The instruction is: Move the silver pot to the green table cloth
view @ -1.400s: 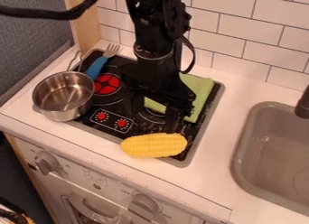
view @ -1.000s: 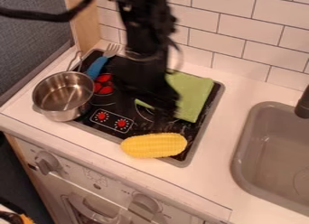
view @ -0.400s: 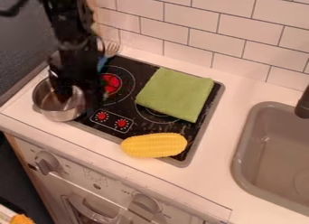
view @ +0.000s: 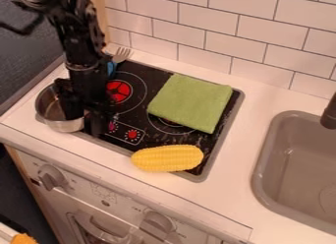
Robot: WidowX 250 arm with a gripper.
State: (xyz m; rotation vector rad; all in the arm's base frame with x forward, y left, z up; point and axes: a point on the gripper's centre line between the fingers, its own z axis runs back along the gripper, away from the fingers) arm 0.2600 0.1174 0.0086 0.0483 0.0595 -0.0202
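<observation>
The pot (view: pixel 64 125) sits where it was, at the stove's (view: pixel 151 85) left edge; the gripper (view: pixel 87 124) has swung over to it, fingers apart about its right wall – we judge a rim grasp comes next. The cloth (view: pixel 190 101), towards the right edge, now lies uncovered for it. The arm hides much of the pot's inside – and, beyond, most of the fork's (view: pixel 121 54) handle.

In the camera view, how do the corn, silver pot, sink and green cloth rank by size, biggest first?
1. Sink
2. Green cloth
3. Silver pot
4. Corn
</observation>
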